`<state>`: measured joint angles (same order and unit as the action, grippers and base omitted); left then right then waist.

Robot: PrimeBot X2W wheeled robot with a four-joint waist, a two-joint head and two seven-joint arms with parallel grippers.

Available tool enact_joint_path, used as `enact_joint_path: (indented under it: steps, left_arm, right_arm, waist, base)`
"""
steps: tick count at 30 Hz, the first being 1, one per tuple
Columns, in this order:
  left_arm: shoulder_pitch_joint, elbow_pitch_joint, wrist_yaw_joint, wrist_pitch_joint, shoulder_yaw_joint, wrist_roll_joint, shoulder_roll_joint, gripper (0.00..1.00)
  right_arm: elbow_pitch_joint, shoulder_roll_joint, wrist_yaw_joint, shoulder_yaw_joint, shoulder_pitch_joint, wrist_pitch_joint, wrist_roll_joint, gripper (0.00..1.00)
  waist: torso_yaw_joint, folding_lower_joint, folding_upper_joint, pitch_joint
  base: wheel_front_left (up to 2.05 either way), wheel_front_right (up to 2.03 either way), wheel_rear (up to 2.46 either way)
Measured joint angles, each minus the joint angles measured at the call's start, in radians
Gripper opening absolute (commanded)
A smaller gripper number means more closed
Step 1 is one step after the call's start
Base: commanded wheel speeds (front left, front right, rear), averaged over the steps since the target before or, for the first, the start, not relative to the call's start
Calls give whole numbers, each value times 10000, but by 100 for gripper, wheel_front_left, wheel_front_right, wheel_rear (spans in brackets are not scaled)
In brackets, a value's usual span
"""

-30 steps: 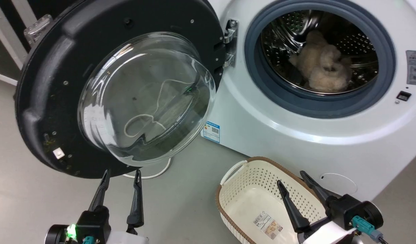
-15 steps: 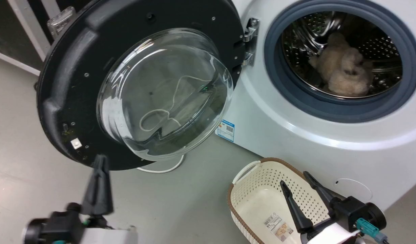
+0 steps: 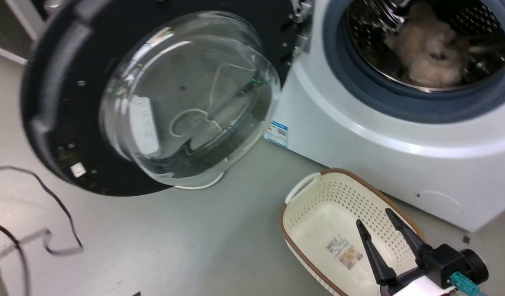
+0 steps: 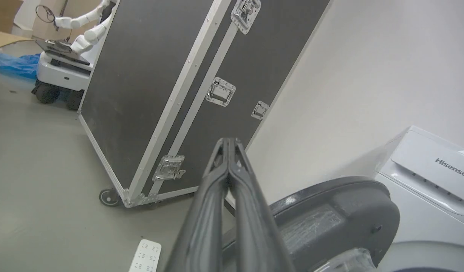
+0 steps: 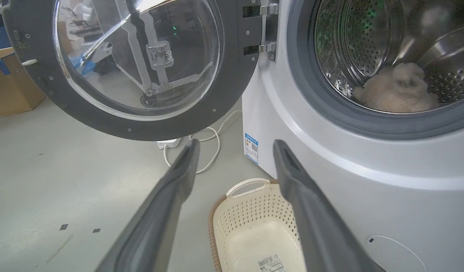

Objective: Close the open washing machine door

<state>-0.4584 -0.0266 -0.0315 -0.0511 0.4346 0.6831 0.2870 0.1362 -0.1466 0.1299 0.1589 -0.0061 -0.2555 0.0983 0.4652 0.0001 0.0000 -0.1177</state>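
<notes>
Washing machine door (image 3: 162, 98) is wide open, swung out from the hinge (image 5: 268, 49) on the left edge of the washer (image 3: 359, 135) front, with its bulging glass bowl facing the robot and its black rim hanging over the floor (image 3: 174, 246). The drum mouth is uncovered, with the grey-blue rubber ring (image 3: 343, 78) around it and a fluffy beige item (image 3: 429, 57) lying low inside the steel drum. Left gripper (image 4: 228, 145) has its two dark fingers pressed together with nothing between them. It is out on the far side of the door from the drum, tips toward a big black flight case (image 4: 149, 75), and the door's rim curves past just beside the fingers. Contact with the rim is possibly there, but the wrist view is too tight to tell. Right gripper (image 3: 372, 216) has its fingers spread wide and empty, low in front of the washer and above the cream perforated basket (image 3: 302, 197), which stands on the floor close to the washer's base. A white power strip (image 4: 145, 257) lies on the floor near the case's corner wheel, and a white cable (image 5: 213, 147) loops on the floor under the door. A loose black cable (image 3: 59, 205) runs along the left edge of the floor in the head view (blurred there). There is a blue sticker (image 3: 276, 134) at the washer's lower left corner.
</notes>
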Motion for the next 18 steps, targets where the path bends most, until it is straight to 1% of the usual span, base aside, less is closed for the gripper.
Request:
enact_joint_path:
  steps: [5, 9, 12, 15, 18]
  left_arm:
    - [-1216, -1875, 374, -1528, 360, 1047, 715, 0]
    - [-1755, -3204, 744, -2477, 500, 1528, 1035, 0]
    - [-1957, -4011, 1009, -3333, 805, 2134, 1193, 0]
    - [-2028, -4508, 1093, -4126, 995, 2638, 1358, 0]
    - [-2027, -4694, 991, -4930, 1009, 3072, 1413, 0]
  right_arm:
    - [-31, -196, 0, 88, -38, -17, 46, 100]
    - [-35, -328, 0, 199, -126, -17, 92, 100]
    - [-36, -410, 0, 288, -237, -17, 148, 100]
    - [-31, -453, 0, 332, -278, -17, 194, 100]
    - [-27, -466, 0, 330, -277, -17, 222, 100]
  waist:
    - [-361, 0, 0, -304]
    - [-612, 1, 0, -511]
    - [-786, 0, 0, -633]
    - [-947, 0, 0, -708]
    - [-1038, 1, 0, -724]
  base:
    - [0, 0, 0]
    - [0, 0, 0]
    - [0, 0, 0]
    - [0, 0, 0]
    - [0, 0, 0]
